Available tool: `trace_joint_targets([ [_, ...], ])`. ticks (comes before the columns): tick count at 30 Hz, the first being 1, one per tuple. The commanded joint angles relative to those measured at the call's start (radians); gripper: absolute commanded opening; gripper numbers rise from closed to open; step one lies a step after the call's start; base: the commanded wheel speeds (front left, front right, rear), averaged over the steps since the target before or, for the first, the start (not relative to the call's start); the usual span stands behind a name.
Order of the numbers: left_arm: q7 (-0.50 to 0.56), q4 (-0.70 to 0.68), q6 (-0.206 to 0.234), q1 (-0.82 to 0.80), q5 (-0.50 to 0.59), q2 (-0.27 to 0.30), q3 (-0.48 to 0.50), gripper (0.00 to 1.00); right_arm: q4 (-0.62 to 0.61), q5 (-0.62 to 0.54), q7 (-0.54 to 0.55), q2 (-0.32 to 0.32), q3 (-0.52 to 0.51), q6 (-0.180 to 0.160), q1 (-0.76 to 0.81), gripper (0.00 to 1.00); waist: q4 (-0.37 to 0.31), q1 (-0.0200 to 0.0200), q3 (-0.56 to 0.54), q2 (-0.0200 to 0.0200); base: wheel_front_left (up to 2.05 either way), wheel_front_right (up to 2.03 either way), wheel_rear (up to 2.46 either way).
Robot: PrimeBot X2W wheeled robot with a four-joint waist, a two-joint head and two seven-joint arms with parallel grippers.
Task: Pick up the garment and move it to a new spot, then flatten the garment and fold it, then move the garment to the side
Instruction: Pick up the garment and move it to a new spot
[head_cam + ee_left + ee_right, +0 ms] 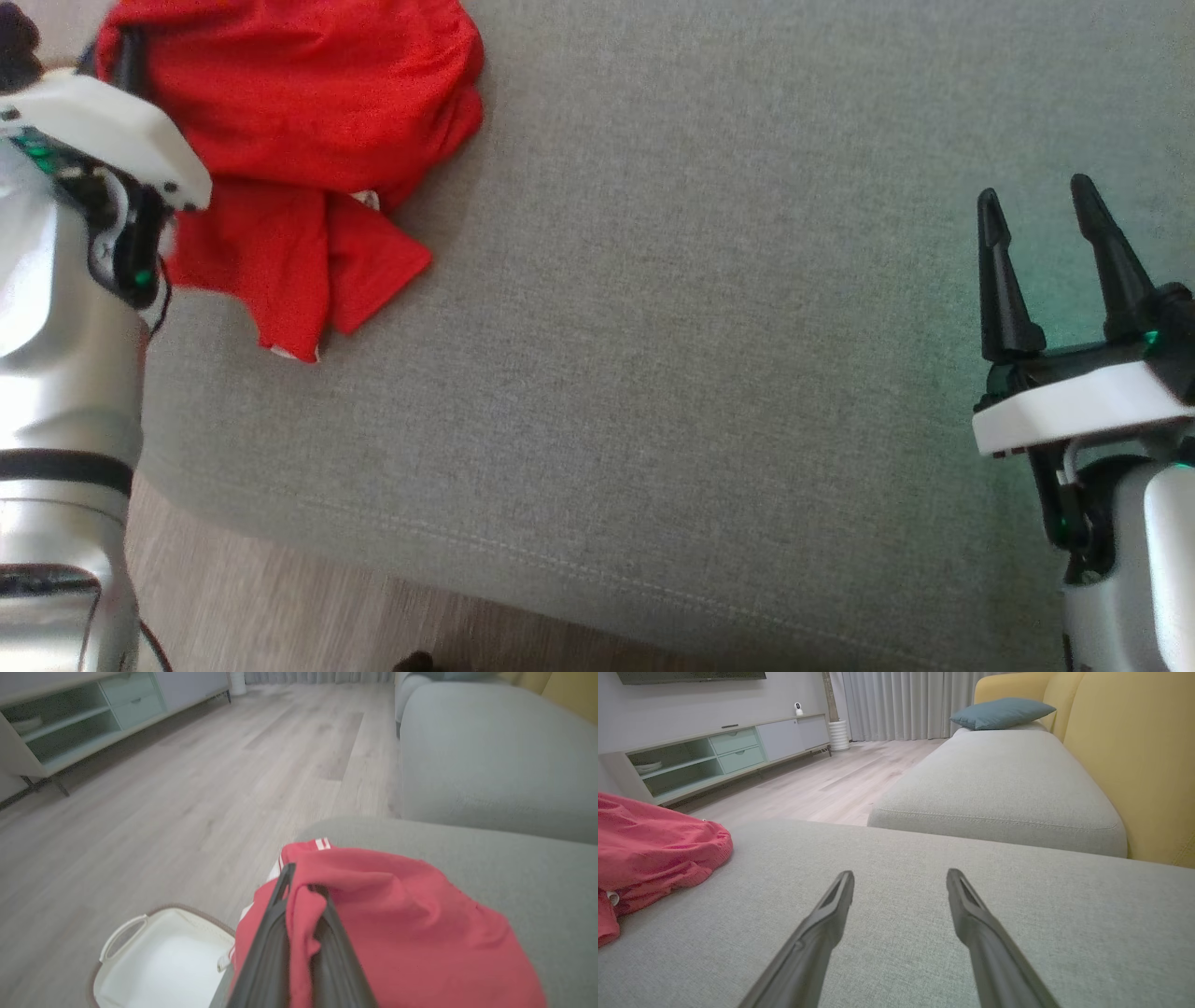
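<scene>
Left wrist view, nearest first: left gripper (303, 882) pressed together on a raised fold of the red garment (411, 924), pinching the cloth between the two dark fingers. Beside and lower, on the wooden floor (187, 788), a white laundry basket (196, 912), apart from the grip.

In head view, bunched in a heap at the far left corner of the grey sofa seat cushion (700, 373), with one flap reaching toward the near edge. No clear long axis, only roughly far to near. From the pinch, most of the cloth lying to the right, toward the middle of the cushion. Bare cushion from there up to the right edge, so probably a lift and a carry rightward for the new spot.

Over at the right edge, right gripper (1036, 210) spread wide, holding nothing, well apart from the garment; clearly the farther arm. Judged step: the first pickup, with flattening and folding not yet begun.

Farther off in right wrist view, a second grey cushion (999, 784), a blue pillow (1001, 711), a low cabinet (714, 751).
</scene>
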Motion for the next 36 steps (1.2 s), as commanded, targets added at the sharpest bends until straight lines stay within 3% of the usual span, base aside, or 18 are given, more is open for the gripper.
trace_joint_targets([
  [1,-0.026,-0.045,0.009,-0.034,0.01,0.07,0.022,0.0,-0.043,0.006,-0.007,0.007,0.019,0.008,0.004,1.0,0.003,0.0,-0.029,0.0,0.0,0.0,0.0],
  [6,-0.108,-0.16,0.034,0.003,0.019,0.072,0.022,0.0,-0.048,0.01,-0.017,0.026,0.014,0.008,0.031,1.0,-0.004,0.0,-0.112,0.0,0.0,0.0,0.0],
  [13,-0.1,-0.445,0.066,0.16,0.024,0.045,-0.005,0.0,-0.053,0.025,-0.026,0.048,0.02,0.008,0.087,1.0,-0.049,0.0,-0.219,0.0,0.0,0.0,0.0],
  [19,-0.029,-0.744,0.102,0.353,0.02,0.002,-0.058,0.0,-0.077,0.043,-0.024,0.055,0.035,0.008,0.119,1.0,-0.137,0.0,-0.253,0.0,0.0,0.0,0.0],
  [23,0.006,-0.86,0.108,0.431,0.014,-0.054,-0.123,0.0,-0.096,0.062,-0.022,0.056,0.04,0.008,0.121,1.0,-0.218,0.0,-0.239,0.0,0.0,0.0,0.0],
  [31,0.023,-0.811,0.058,0.366,0.016,-0.165,-0.274,0.0,-0.117,0.097,-0.037,0.056,0.076,0.008,0.072,1.0,-0.435,0.0,-0.135,0.0,0.0,0.0,0.0],
  [36,0.006,-0.722,0.039,0.298,0.016,-0.197,-0.35,0.0,-0.104,0.123,-0.064,0.057,0.074,0.008,0.05,1.0,-0.516,0.0,-0.06,0.0,0.0,0.0,0.0],
])
